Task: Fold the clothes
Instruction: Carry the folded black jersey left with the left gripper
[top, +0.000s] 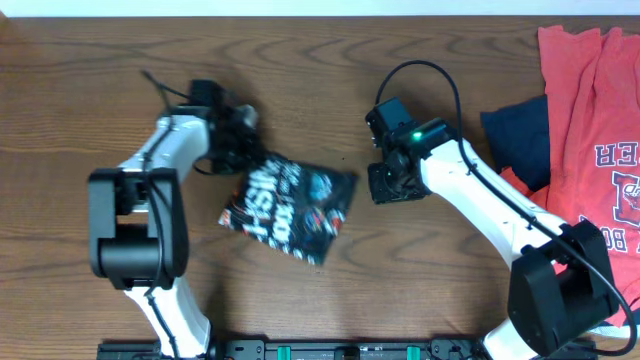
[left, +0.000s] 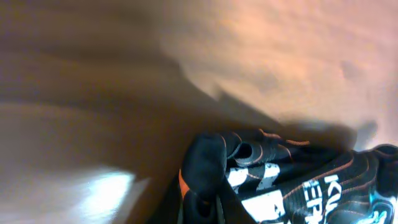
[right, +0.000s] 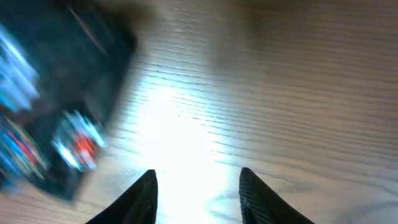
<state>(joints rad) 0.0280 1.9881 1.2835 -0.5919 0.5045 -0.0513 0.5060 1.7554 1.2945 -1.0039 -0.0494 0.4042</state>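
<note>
The black jersey (top: 290, 205) lies as a small folded bundle in the middle of the wooden table, its white and orange lettering facing up. My left gripper (top: 245, 148) is at its upper left corner. In the left wrist view the jersey (left: 298, 186) bunches into a pinched fold at my left gripper (left: 208, 208), which looks shut on it. My right gripper (top: 385, 185) is just right of the jersey's right edge. It is open and empty (right: 198, 177) over bare wood, with the jersey (right: 37, 124) blurred to its left.
A red T-shirt with white lettering (top: 600, 130) lies at the right edge of the table. A plain navy garment (top: 520, 140) lies partly on it, beside my right arm. Both arm bases stand at the table's front edge.
</note>
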